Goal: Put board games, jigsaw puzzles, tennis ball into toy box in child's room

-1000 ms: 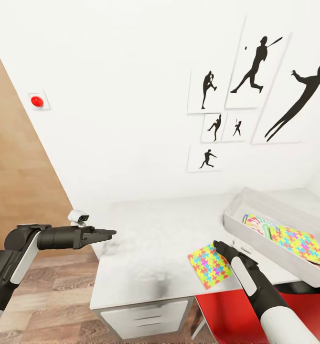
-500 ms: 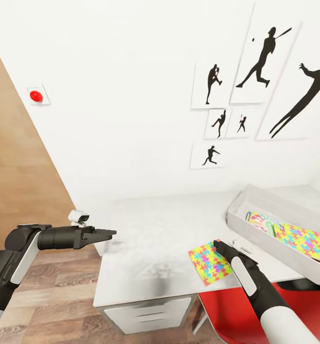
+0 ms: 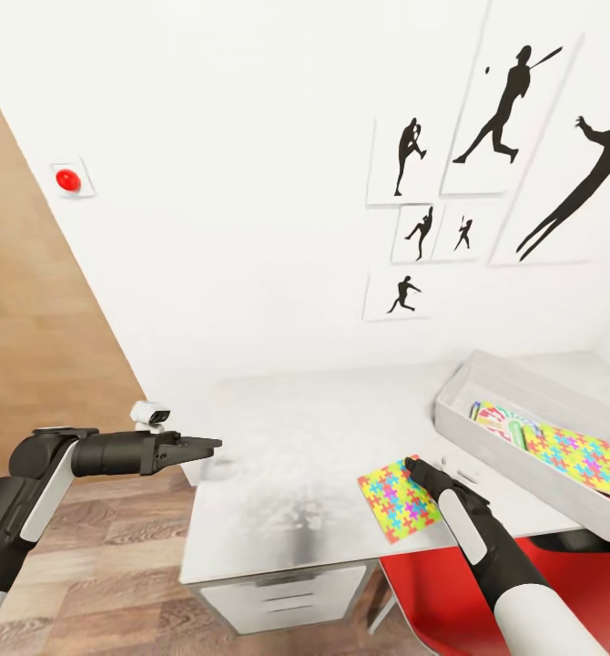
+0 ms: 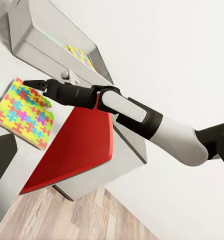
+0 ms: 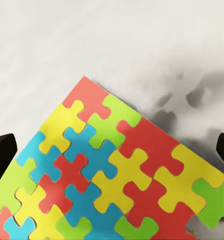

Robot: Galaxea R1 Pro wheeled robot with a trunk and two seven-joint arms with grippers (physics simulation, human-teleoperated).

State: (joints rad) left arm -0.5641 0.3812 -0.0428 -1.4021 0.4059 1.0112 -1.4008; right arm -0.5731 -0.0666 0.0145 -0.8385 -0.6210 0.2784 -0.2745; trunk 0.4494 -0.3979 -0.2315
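A colourful jigsaw puzzle (image 3: 396,501) (image 5: 117,170) (image 4: 21,112) lies flat on the white table (image 3: 296,437), near its front edge. My right gripper (image 3: 412,466) hangs open just above the puzzle's far right edge, its fingertips (image 5: 1,155) spread wide on both sides of the puzzle. The white toy box (image 3: 514,465) (image 4: 46,35) stands at the table's right end. Inside it lie a second jigsaw puzzle (image 3: 574,456) and a board game (image 3: 501,424). My left gripper (image 3: 209,444) floats off the table's left side, open and holding nothing.
A red chair (image 3: 432,583) (image 4: 76,145) is tucked under the table's front right, below my right arm. Drawers (image 3: 278,597) sit beneath the tabletop. A small white camera sits on my left arm. Posters hang above, and wooden floor lies to the left.
The head camera has shifted a little, sliding the whole picture rightward. Neither arm nor the puzzle has visibly moved relative to the table.
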